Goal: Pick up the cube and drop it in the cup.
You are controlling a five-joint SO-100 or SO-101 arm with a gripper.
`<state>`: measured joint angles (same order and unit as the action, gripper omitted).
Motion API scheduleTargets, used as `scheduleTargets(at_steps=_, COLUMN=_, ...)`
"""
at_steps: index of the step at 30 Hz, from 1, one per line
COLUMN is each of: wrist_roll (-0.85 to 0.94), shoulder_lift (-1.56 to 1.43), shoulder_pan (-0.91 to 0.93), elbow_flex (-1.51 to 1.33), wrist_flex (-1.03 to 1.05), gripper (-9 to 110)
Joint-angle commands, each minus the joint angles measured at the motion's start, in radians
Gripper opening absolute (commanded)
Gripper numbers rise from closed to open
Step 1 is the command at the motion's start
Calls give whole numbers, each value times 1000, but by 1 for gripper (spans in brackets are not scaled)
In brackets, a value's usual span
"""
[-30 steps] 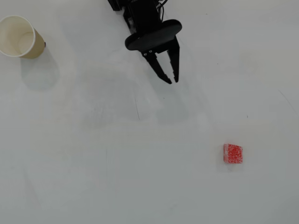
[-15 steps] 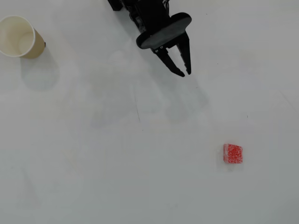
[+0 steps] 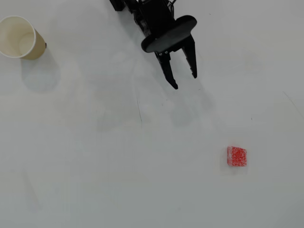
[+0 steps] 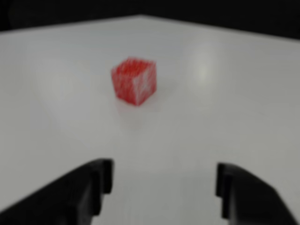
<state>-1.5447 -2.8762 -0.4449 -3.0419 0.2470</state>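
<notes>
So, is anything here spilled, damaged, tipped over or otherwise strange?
Nothing stands out. The cup stands upright near the top left of the overhead view, empty as far as can be seen. The cube lies alone on the table, far from it. The pincer is open and holds nothing. The wrist view is merely blurred.

Kind of place unclear, bare white table (image 3: 95, 156), dark surround in wrist view, nothing more

cube (image 3: 237, 156): bright red, fine white speckles | cup (image 3: 19, 37): cream-white rim, pale inside, tan-beige wall | gripper (image 3: 185, 81): plain black | table (image 3: 95, 166): plain white
</notes>
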Motion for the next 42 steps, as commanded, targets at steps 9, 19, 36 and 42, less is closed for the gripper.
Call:
scheduleTargets(at_steps=9, wrist_roll=-2, shoulder_lift=431, shoulder_pan=-17, elbow_flex=253, wrist_flex=-239, gripper=26)
scheduleTargets(at_steps=19, wrist_roll=-2, shoulder_lift=779, shoulder_pan=-77, elbow_flex=492, wrist_flex=-316, gripper=28)
scheduleTargets(at_steps=36, wrist_roll=-2, shoulder_lift=1173, shoulder_pan=-141, elbow_flex=850, wrist_flex=-347, gripper=33)
scheduleTargets(at_steps=42, wrist_roll=-3, shoulder_lift=1338, shoulder_pan=-158, elbow_flex=1020, wrist_flex=-337, gripper=35)
